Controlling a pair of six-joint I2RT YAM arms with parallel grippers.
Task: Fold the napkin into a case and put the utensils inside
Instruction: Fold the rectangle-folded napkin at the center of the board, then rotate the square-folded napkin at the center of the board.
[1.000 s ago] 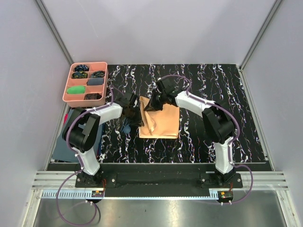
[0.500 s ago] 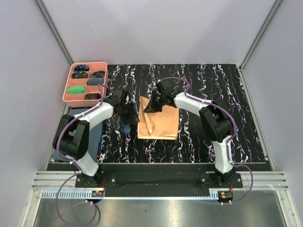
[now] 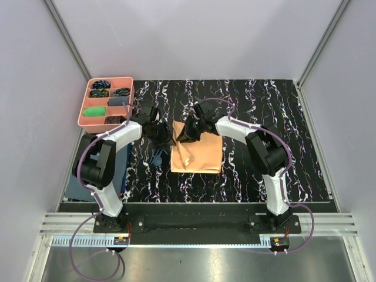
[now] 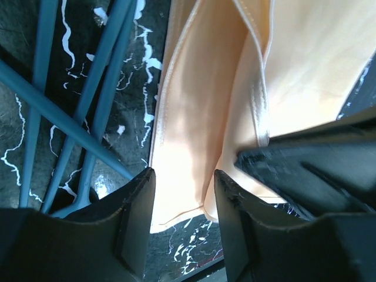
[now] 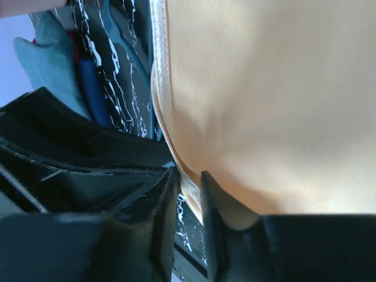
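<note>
Both grippers are near the middle of the napkin's [image 3: 200, 154] left edge. Left gripper [image 4: 183, 176] is spread above its edge. Right gripper [image 5: 187, 176] is opening around the hem. Napkin lies mid-table, utensils [image 4: 59, 113] just left, pointing along its side, nearest the left arm.

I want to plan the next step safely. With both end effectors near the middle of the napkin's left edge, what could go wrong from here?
1. The hem of the napkin lies between the fingers of the right end effector; whether it is gripped is unclear. Lifting away before a full release might pull the fold open.
2. The left end effector hangs open beside the crossed dark blue utensils; a sideways move might scatter them.
</note>
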